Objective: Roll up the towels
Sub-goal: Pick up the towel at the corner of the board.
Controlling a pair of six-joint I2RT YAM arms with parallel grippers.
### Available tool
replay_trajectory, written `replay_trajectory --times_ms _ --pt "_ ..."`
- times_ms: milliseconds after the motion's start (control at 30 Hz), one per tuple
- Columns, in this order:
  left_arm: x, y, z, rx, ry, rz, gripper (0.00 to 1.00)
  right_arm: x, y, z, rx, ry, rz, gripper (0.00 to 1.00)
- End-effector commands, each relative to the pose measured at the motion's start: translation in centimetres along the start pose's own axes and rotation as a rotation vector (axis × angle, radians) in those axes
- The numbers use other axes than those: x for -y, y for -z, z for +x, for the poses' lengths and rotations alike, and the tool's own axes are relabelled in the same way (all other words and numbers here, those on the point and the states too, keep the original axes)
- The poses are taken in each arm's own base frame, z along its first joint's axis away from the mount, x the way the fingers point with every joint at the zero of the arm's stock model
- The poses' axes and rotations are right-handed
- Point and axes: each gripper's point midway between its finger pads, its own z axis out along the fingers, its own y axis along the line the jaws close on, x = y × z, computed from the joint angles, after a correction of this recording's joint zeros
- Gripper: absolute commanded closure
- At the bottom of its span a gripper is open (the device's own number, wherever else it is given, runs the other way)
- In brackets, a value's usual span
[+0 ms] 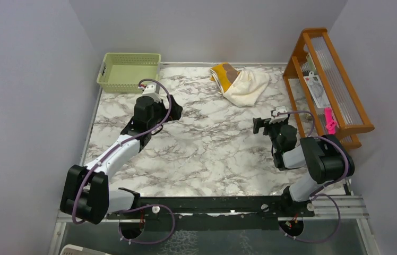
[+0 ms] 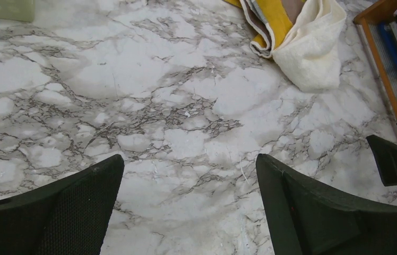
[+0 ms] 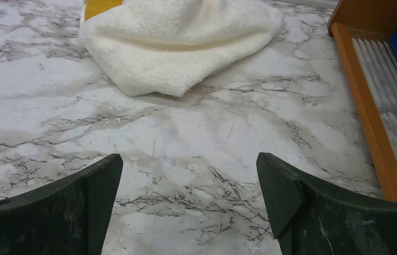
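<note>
My left gripper [image 2: 188, 162]: jaws wide open, empty, well left of the wooden rack [image 1: 328, 79]. Two towels [image 1: 240, 84] in one heap just left of that rack's far end, ahead of both jaws, untouched: one mustard-yellow towel [image 1: 221, 73] touching one cream towel [image 1: 249, 87]. My right gripper [image 3: 188, 159]: wide open, empty, near the rack's near end.

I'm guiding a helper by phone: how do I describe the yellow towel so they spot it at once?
Look at the far edge of the marble table, between the green basket and the wooden rack. One heap of cloth lies there, nearer the rack; the mustard-yellow towel is its left part, against the cream-white towel. Only it is yellow, with a brown patch.
</note>
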Motion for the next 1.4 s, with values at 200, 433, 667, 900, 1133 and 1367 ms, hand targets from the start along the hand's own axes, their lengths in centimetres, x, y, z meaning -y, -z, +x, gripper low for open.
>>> replay_trajectory --times_ms 200,433,667,900,1133,1367 --pt "3.9 4.2 -6.1 0.129 -0.106 0.112 0.01 0.7 -0.3 -1.7 0.058 0.005 0.031 0.0" --pt "2.4 8.4 -8.7 0.231 -0.241 0.008 0.01 0.0 -4.4 -15.3 -0.118 -0.174 -0.031 0.0" --pt "2.2 8.9 -8.6 0.245 -0.232 0.002 0.01 -3.7 -9.5 -10.8 -0.42 -0.344 -0.194 0.08" --pt "2.4 8.8 -7.3 0.187 -0.259 0.033 0.01 0.2 -17.8 -4.0 -0.625 -0.298 0.048 0.17" --pt "2.0 8.5 -5.7 0.137 -0.27 0.037 0.01 -0.2 -20.9 1.2 -0.778 -0.233 0.042 0.75" --pt "1.8 8.6 -5.9 0.138 -0.292 0.025 0.01 -2.4 -18.0 -12.0 -0.507 -0.165 0.021 0.99"
